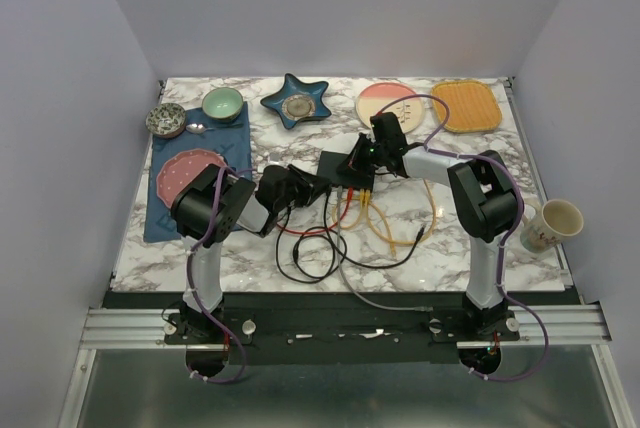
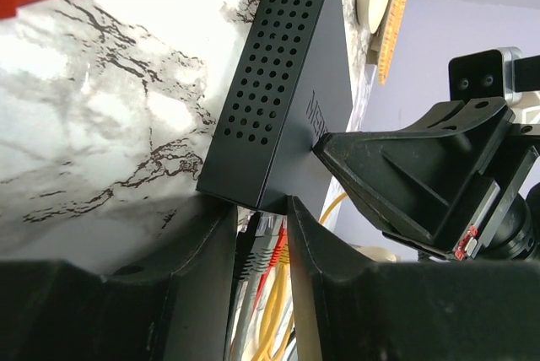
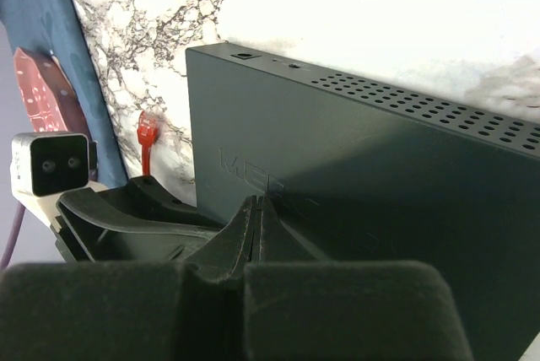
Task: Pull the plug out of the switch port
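Top view: switch [image 1: 340, 166] mid-tabletop [image 1: 470, 248], both pincers converged on it.

Left wrist: left pincer [image 2: 260, 209] part open, straddling black plug [image 2: 253, 228] at switch corner; we judge grasp pending.

Right wrist: right pincer [image 3: 257, 234] closed flat, pressing switch top; next, clamp and pull straight out.

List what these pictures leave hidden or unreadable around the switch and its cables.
- Port row of the switch: top view, mostly uncovered, but which plugs sit in which ports is unreadable.
- Plugs: left wrist view, only slivers of black, grey, yellow and red cable show between the left claw's fingers.
- Right claw: right wrist view, tips look pressed together on the switch top; contact unclear.
- Embossed lettering: cut off by claws in both wrist views.
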Motion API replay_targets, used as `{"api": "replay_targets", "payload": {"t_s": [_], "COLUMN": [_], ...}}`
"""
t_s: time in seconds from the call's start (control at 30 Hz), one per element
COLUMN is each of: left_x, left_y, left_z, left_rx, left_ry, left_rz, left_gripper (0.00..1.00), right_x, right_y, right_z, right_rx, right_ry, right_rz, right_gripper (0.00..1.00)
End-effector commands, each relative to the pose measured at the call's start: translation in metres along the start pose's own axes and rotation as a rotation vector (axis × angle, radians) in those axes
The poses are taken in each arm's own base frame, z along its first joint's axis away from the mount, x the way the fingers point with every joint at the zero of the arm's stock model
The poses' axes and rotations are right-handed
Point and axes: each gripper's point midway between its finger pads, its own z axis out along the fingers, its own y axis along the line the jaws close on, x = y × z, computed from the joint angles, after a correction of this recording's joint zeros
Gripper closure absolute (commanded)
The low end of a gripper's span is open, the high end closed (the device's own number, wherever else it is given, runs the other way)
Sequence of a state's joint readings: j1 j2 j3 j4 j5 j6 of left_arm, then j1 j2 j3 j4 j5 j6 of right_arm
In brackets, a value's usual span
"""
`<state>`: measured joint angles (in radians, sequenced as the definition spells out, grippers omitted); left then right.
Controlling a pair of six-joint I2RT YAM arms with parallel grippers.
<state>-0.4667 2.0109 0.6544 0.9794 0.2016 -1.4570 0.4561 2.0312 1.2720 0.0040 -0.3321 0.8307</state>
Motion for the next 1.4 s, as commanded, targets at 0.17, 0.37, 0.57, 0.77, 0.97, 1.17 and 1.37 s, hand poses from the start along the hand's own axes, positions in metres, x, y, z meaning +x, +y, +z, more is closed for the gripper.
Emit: {"api": "replay_targets", "payload": {"t_s": [0.17, 0.37, 0.57, 0.77, 0.97, 1.17, 1.37], "left_x": [0.017, 0.015, 0.015, 0.016, 0.017, 0.022, 0.027], "left_y": [0.058, 0.061, 0.062, 0.062, 0.063, 0.065, 0.074], "left_z": [-0.012, -0.017, -0.013, -0.006, -0.003, -0.007, -0.012], "left_rx": [-0.146, -0.181, -0.215, -0.257, -0.271, -0.255, -0.267], "left_ry": [0.05, 0.043, 0.047, 0.058, 0.067, 0.086, 0.108], "left_rz": [0.033, 0.07, 0.1, 0.136, 0.144, 0.152, 0.183], "left_gripper": [0.57, 0.57, 0.6, 0.64, 0.73, 0.72, 0.68], "right_x": [0.015, 0.016, 0.017, 0.017, 0.017, 0.017, 0.018], "right_y": [-0.032, -0.032, -0.033, -0.032, -0.033, -0.034, -0.035], "right_z": [0.007, 0.007, 0.007, 0.008, 0.008, 0.008, 0.009], "right_rx": [0.074, 0.072, 0.074, 0.073, 0.072, 0.074, 0.077], "right_ry": [0.049, 0.051, 0.053, 0.057, 0.058, 0.058, 0.059], "right_rz": [0.031, 0.033, 0.034, 0.035, 0.035, 0.035, 0.034], "right_gripper": [0.99, 0.99, 0.99, 0.99, 0.99, 0.99, 0.99]}}
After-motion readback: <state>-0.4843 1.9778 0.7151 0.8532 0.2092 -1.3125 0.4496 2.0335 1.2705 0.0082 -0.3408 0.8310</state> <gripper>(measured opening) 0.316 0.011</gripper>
